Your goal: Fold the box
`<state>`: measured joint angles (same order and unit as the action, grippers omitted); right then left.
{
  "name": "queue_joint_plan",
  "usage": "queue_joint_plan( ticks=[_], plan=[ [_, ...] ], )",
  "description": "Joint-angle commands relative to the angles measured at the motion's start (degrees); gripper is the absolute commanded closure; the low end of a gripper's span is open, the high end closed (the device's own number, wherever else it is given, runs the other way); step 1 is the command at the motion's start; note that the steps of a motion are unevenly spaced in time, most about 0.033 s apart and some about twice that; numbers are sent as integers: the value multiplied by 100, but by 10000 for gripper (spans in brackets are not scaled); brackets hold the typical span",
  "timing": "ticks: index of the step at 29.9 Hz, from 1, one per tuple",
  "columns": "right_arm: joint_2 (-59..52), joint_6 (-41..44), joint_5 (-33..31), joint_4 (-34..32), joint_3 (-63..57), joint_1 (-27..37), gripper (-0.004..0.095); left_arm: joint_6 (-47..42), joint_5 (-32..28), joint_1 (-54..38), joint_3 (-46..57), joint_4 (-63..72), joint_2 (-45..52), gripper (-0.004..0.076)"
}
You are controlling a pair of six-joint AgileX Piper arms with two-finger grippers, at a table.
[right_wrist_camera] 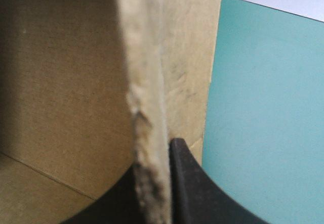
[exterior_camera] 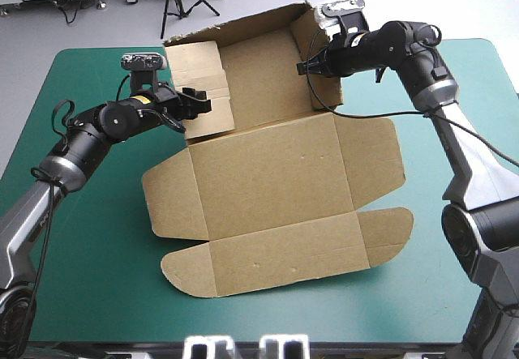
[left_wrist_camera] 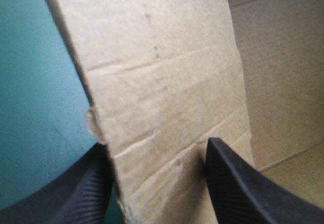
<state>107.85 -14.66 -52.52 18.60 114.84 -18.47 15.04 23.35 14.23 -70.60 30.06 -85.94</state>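
The box's (exterior_camera: 268,173) near flap, with a rounded tab at each end, lies flat on the desk (exterior_camera: 97,237) closest to the high camera, and the broad middle panel lies flat beyond it with a side flap at either end. Farther back the board stands up as a rear wall and two side walls, making an open tray near the desk's far edge. The left gripper (exterior_camera: 199,104) is at the tray's left wall, which is creased and leans inward. The right gripper (exterior_camera: 306,66) is at the top of the right wall, about midway along it. In the left wrist view the two black fingers (left_wrist_camera: 238,188) of the left gripper (left_wrist_camera: 158,148) stand well apart, the creased brown wall of the box (left_wrist_camera: 162,82) passing between them. One finger is on the outer side next to the teal-green desk (left_wrist_camera: 40,82), the other on the inner side facing the tray. Whether they press the board cannot be told. In the right wrist view the right gripper (right_wrist_camera: 154,158) is all but closed, pinching the raw edge of the box wall (right_wrist_camera: 147,82) between its fingers. The tray's brown inside is on one side of it and the desk (right_wrist_camera: 263,107) on the other.
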Motion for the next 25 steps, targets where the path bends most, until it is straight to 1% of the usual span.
queue_joint_plan(
  ticks=[1, 3, 5, 8, 9, 11, 15, 18, 19, 21, 24, 25],
  plan=[
    [-313, -249, -133, 1317, 169, -174, 926, -313, -273, 81, -191, 169, 228, 337],
    [-304, -295, -233, 1442, 169, -174, 925, -551, -233, 57, -191, 13, 191, 339],
    [-304, -332, -321, 1457, 169, -174, 925, -882, 6, 18, -191, -482, 117, 350],
    [-294, -357, -342, 1517, 169, -174, 925, -1871, 457, 18, -191, -1606, -9, 377],
    [-299, -407, -342, 1587, 169, -174, 925, -2199, 510, 18, -191, -1743, -38, 377],
    [-290, -513, -356, 1784, 169, -174, 925, -2563, 511, 18, -191, -1910, -91, 377],
    [-286, -540, -344, 1793, 169, -174, 926, -2642, 369, 18, -191, -1749, -102, 377],
    [-263, -495, -309, 1538, 169, -174, 926, -2651, 410, 18, -191, -1707, -102, 378],
    [-248, -423, -309, 1358, 169, -174, 926, -2651, 437, 18, -191, -1614, -92, 391],
    [-202, -199, -309, 981, 169, -174, 926, -2651, 450, 18, -191, -1473, -92, 498],
    [-96, 45, -426, 360, 169, -174, 926, -2469, 450, 29, -191, -1446, -40, 736],
    [-70, 72, -542, 195, 169, -174, 926, -2380, 450, 29, -191, -1431, -14, 726]
  ],
)
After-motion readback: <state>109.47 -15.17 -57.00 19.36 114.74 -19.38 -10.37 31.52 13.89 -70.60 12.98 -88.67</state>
